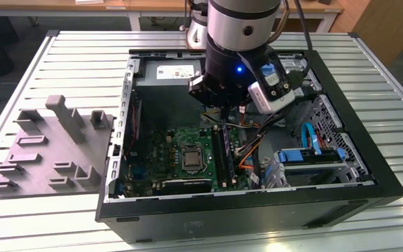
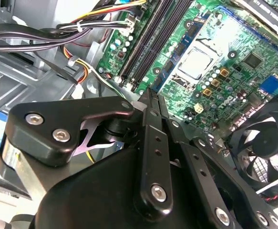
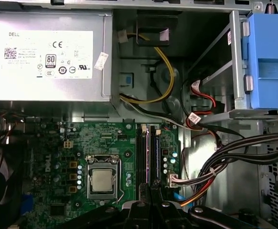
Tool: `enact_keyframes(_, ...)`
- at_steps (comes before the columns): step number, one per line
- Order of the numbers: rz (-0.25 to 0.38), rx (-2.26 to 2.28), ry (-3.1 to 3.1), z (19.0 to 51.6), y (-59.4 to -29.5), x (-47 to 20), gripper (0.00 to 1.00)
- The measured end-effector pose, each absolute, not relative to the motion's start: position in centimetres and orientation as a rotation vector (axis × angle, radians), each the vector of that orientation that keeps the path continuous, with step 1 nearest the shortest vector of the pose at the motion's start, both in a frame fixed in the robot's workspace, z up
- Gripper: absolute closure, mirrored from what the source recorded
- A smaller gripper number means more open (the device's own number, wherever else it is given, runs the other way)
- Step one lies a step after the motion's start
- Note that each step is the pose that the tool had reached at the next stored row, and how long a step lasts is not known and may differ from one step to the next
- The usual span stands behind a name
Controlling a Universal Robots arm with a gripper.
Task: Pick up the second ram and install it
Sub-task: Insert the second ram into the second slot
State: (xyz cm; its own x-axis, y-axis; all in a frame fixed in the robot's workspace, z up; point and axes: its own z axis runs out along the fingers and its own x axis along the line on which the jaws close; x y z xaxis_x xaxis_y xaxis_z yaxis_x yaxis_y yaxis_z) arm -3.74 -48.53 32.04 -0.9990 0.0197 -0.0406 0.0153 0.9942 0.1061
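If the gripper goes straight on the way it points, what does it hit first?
Most likely the black memory slots on the motherboard, right below the gripper; the gap left is hard to judge.

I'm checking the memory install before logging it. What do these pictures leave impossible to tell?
- Near ends of the memory slots: covered by the gripper in the first wrist view.
- One end of those slots in the exterior view: behind the arm.
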Motion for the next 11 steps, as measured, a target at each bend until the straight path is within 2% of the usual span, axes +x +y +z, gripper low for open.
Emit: enact_keyframes(11,0.164,0.027,3.096,31.1,-48.53,-3.61,0.88)
